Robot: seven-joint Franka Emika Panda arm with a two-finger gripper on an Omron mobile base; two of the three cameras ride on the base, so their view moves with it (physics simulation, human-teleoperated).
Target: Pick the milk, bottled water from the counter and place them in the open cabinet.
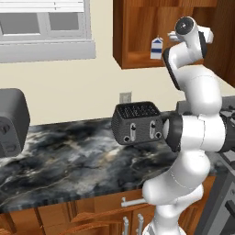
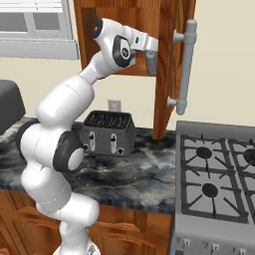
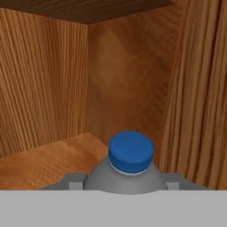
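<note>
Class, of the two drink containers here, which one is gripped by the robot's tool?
The slim greyish plastic bottle with the blue cap; the white carton stands alone in the wooden cabinet.

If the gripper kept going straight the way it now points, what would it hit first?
Probably the back wall of the open cabinet. The gripper, shut on the bottled water, points into the cabinet's inner corner, and nothing shows between; depth is unclear.

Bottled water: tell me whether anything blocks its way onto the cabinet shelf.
Nothing visible does. The bottled water is held in the end effector inside the open cabinet; the wooden shelf ahead is bare. The milk stands off to one side.
</note>
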